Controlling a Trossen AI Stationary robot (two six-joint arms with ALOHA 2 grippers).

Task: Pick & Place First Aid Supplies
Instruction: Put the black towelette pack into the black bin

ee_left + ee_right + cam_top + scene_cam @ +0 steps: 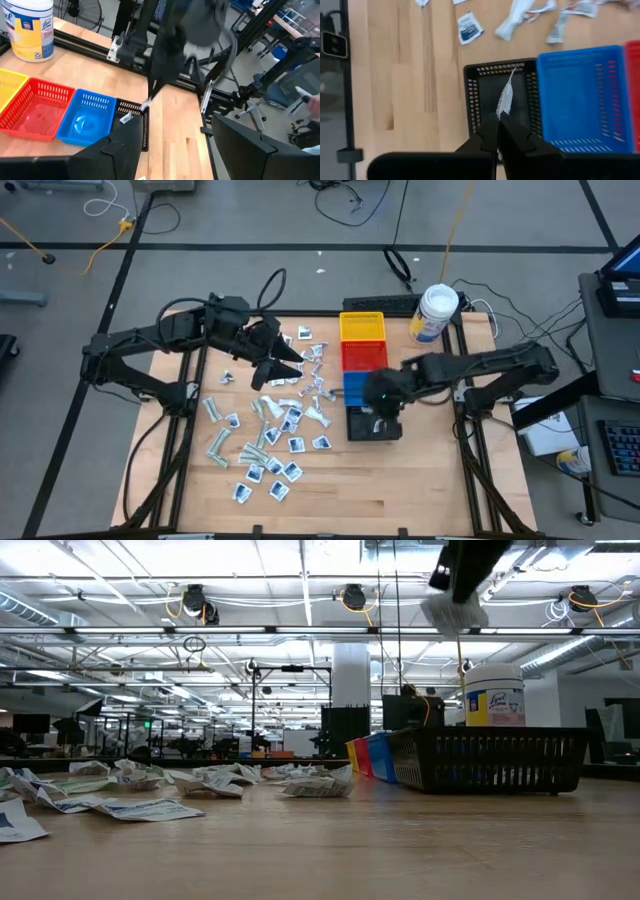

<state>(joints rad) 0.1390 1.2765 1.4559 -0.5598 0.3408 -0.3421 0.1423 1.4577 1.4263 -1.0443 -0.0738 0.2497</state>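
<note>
One silver sachet (506,97) hangs clenched in the right gripper (498,119) over the black bin (470,100), frame centre; left gripper (285,365), released, hides some packets (262,442).

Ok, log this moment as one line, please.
right hand: shut on silver sachet, above black bin | left hand: open, over packets | sachet not yet dropped

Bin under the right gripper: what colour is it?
Black bin, clearest in the right wrist view, below the right gripper.

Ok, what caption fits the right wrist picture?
Right pincer shut on a silver sachet, hanging over the black bin.
</note>
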